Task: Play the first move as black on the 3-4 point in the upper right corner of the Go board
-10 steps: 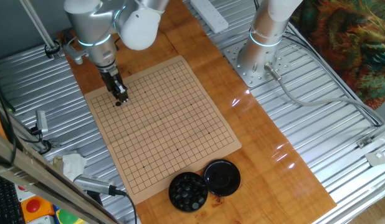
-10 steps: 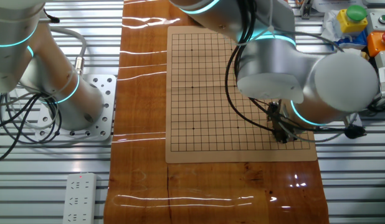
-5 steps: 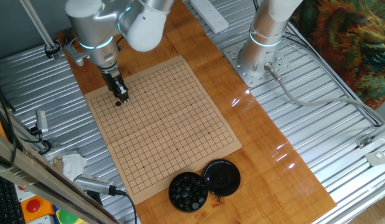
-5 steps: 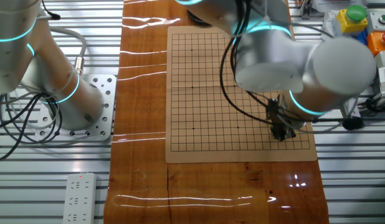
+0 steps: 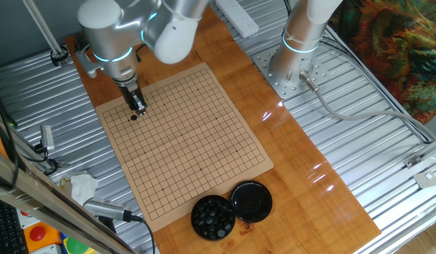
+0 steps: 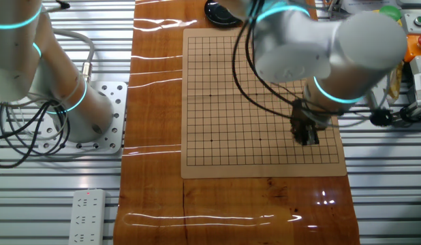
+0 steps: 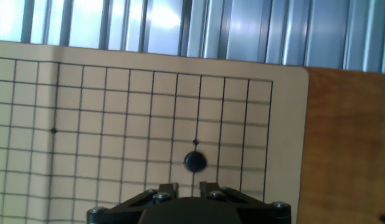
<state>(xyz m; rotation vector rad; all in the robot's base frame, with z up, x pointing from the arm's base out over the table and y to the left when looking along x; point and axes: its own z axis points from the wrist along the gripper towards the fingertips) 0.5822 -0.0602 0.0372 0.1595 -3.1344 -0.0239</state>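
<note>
Near the corner of the Go board (image 7: 118, 118), the black stone (image 7: 194, 162) lay on a grid crossing just beside a star point. My end effector (image 5: 137, 106) hung right above it with its tips parted and nothing between them (only their ends showed in the hand view). I judged the risk simple: any sideways drift while lifting could clip that glossy stone and skid it off its intersection.

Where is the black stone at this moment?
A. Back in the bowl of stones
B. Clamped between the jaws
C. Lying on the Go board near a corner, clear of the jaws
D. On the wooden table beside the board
C: the hand view shows the black stone lying alone on the Go board grid, apart from the gripper.
</note>
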